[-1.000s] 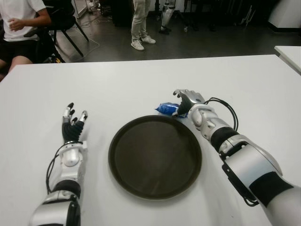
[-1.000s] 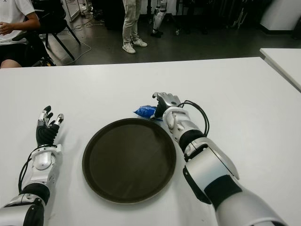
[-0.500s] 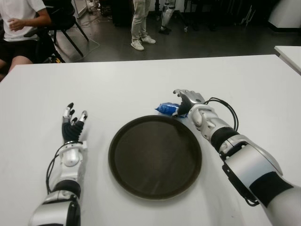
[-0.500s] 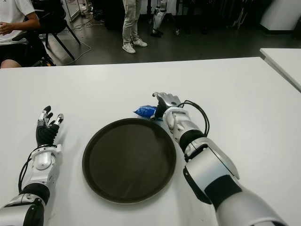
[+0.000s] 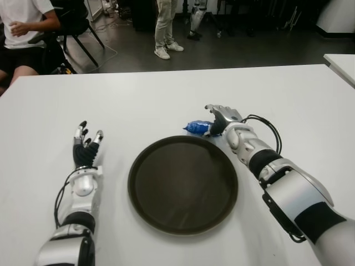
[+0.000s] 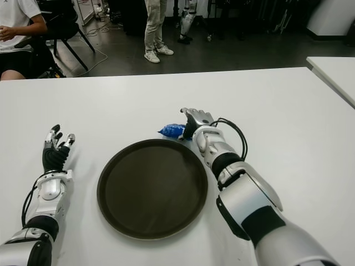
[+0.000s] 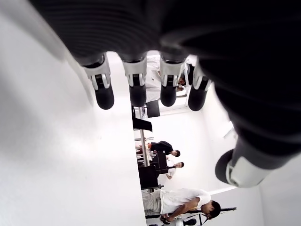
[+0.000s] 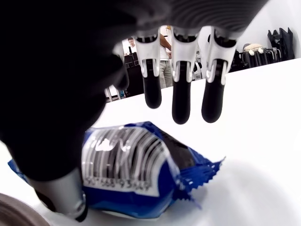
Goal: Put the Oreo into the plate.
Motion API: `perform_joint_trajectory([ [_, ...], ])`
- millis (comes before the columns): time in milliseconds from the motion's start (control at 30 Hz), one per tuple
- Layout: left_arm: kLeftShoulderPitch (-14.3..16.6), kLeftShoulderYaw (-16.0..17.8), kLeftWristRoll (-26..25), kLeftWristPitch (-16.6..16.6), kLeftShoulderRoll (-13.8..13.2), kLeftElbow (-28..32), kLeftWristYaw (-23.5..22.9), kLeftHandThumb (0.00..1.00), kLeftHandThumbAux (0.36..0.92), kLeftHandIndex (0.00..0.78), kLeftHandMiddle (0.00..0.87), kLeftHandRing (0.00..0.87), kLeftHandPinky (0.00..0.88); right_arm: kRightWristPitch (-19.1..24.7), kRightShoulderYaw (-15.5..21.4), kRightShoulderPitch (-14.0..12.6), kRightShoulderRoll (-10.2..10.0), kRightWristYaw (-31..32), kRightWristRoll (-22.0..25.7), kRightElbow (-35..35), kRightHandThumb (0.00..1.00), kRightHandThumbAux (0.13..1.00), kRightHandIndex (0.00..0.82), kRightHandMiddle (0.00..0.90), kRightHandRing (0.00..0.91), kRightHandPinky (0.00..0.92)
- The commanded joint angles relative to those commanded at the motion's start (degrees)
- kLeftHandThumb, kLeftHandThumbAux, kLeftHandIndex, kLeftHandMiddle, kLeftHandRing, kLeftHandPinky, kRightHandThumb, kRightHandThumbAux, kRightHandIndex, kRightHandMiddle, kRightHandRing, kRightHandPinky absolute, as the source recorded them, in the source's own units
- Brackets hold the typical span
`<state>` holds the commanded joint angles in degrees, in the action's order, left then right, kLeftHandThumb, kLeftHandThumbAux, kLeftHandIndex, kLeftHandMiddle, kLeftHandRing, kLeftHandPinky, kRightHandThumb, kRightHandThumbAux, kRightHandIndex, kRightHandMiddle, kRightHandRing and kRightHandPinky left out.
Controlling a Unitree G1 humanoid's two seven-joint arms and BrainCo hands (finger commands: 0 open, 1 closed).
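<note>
While the round dark plate (image 5: 183, 185) sits bare in the lower middle of the eye views on the white table (image 5: 166, 100), the blue Oreo packet (image 5: 197, 127) lies on the tabletop just beyond the plate's upper right rim, outside it. The right hand (image 5: 222, 119) shows directly to the right of the packet, a little right of the frame's centre, reaching in from the lower right along a silver and black forearm with a black cable looped beside the wrist. In the right wrist view the three fingers (image 8: 181, 101) hang extended above the packet (image 8: 136, 172), their dark tips clear of the wrapper, while the thumb comes down beside its near edge; the hand is cupped over the packet with fingers apart from the thumb, and no grasp is closed on it. The wrapper there shows white barcode-like stripes and a crimped, serrated end resting on the table. The left hand (image 5: 86, 147) shows at the left of the frame, well left of the plate, with its fingers (image 7: 134, 89) straight and spread, holding nothing. Along the top edge of the eye views, beyond the table, a seated person (image 5: 22, 33) is at the upper left and a standing person's legs (image 5: 165, 27) are near the upper middle.
</note>
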<state>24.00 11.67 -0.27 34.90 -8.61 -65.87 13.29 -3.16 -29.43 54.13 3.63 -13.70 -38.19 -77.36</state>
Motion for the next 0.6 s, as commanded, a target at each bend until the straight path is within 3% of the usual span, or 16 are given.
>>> perform_joint_trajectory([
  [600, 0.01, 0.38, -0.68, 0.01, 0.30, 0.39, -1.07, 0.355, 0.608, 0.000, 0.010, 0.000, 0.000, 0.89, -0.22, 0.24, -0.12, 2.24, 0.05, -0.18, 0.075, 0.797, 0.085, 0.238, 0.295, 0.375],
])
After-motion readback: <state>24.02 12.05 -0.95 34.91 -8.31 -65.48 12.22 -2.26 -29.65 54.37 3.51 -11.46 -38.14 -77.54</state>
